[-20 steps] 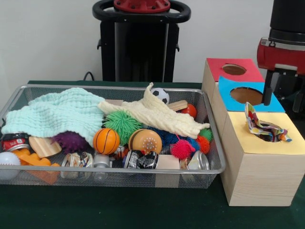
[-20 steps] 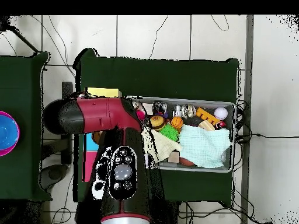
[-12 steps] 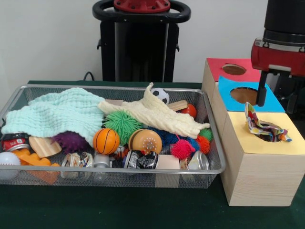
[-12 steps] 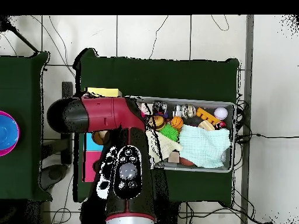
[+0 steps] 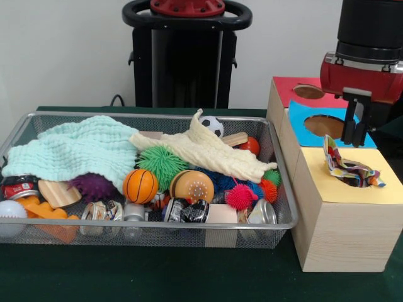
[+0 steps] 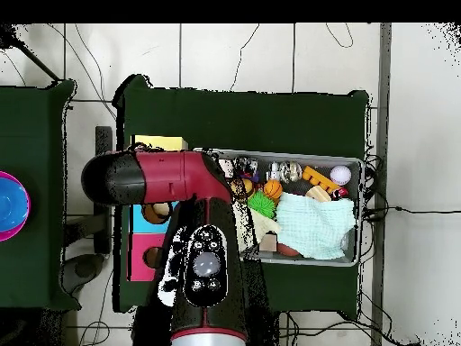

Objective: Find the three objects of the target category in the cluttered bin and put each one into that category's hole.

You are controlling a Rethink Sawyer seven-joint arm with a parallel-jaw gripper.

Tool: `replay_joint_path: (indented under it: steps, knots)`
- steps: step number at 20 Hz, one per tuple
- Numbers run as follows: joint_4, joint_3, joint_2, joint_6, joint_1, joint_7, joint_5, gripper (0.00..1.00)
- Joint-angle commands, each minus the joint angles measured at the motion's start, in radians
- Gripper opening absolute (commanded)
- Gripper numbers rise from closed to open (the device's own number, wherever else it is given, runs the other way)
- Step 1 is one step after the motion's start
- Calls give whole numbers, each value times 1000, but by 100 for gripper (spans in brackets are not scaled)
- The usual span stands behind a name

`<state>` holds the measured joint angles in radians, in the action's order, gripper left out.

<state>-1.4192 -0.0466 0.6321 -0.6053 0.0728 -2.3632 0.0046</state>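
A patterned cloth (image 5: 350,167) hangs half in the hole of the yellow box top (image 5: 384,192). A cream cloth (image 5: 204,153) and a mint cloth (image 5: 75,151) lie on the clutter in the wire bin (image 5: 145,233). My gripper (image 5: 354,129) hovers over the blue box top, just above and behind the patterned cloth, closed and holding nothing. In the overhead view my arm (image 6: 205,266) covers the box's near end and the bin's left end; the mint cloth (image 6: 315,225) shows at the bin's right end.
The bin also holds spiky balls, a small basketball (image 5: 140,185), a soccer ball (image 5: 213,126), cans and wooden blocks. The wooden box stands right of the bin with a red hole (image 5: 308,92) and a blue hole (image 5: 322,125). A purple bowl (image 6: 11,203) sits on a side table.
My arm has shifted toward the bin, still right of the blue hole. The patterned cloth stays in the yellow hole.
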Motion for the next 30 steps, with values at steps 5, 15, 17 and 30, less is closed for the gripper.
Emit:
replay_joint_path:
  steps: [5,15,17,30]
  knots:
    - [-89,45,-26,8,-1,-25,-39,0]
    - [-65,27,-62,32,16,-50,-44,0]
    - [-60,28,-68,36,13,-45,-45,0]
    - [-82,45,-64,98,-18,-32,-34,0]
